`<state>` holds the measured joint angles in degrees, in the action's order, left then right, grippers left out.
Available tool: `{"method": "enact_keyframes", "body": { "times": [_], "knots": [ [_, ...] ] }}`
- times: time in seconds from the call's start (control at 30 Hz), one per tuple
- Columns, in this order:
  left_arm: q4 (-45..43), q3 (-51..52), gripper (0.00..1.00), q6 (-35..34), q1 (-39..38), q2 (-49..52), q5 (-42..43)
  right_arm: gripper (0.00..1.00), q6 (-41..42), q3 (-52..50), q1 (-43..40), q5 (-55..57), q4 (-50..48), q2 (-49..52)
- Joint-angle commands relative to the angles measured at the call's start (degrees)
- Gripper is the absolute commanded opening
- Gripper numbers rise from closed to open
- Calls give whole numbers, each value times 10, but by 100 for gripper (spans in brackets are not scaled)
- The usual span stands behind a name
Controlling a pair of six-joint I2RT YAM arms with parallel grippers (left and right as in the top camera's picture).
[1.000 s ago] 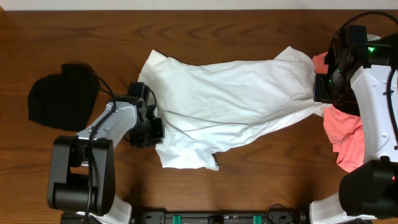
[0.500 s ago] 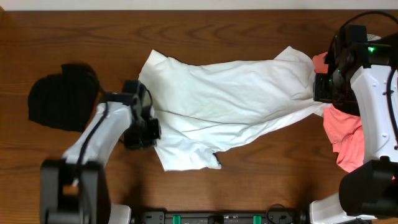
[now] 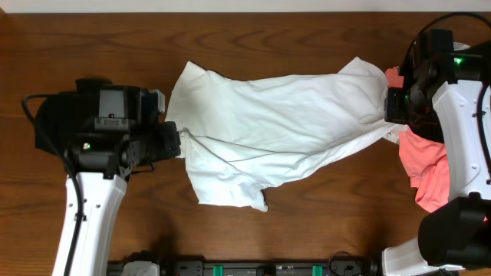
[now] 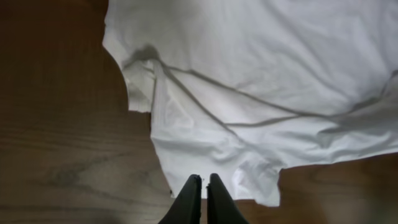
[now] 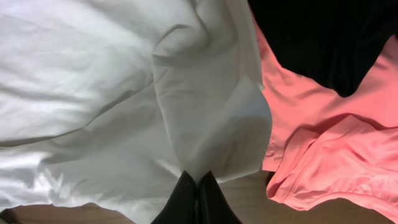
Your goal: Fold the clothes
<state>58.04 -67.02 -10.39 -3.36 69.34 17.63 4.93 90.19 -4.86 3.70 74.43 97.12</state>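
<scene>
The white T-shirt lies spread and creased across the middle of the table. At its left edge my left gripper is shut, its fingertips empty and high above the fabric's border. The arm now stands high over the black garment and hides part of it. On the right, my right gripper is shut on the T-shirt's right end, where white cloth bunches into the tips. A coral-pink garment lies under the right arm, and it shows beside black fabric in the right wrist view.
Bare brown wood surrounds the shirt in front and behind. The right arm's white body stands over the table's right edge. A dark rail runs along the front edge.
The left arm has swung up and back, so it now looks larger and covers the black garment. The shirt's left edge has shifted slightly left. The right arm has stayed still.
</scene>
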Motion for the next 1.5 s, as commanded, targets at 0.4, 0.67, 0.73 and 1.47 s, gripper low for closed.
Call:
{"method": "enact_keyframes", "body": {
  "times": [0.4, 0.67, 0.73, 1.47],
  "knots": [
    [-25, 78, 43, 3, 3, 217, -3, 1, -10, 4, -4, -9, -1, 0],
    [-65, 78, 43, 5, 3, 323, -3, 1, -14, 4, -4, -9, 0, 0],
    [-79, 78, 43, 5, 3, 337, -3, 1, -14, 4, -4, -9, 0, 0],
    [-132, 78, 6, 7, -54, 399, 153, 1, -18, 4, -4, -9, 1, 0]
  ]
}}
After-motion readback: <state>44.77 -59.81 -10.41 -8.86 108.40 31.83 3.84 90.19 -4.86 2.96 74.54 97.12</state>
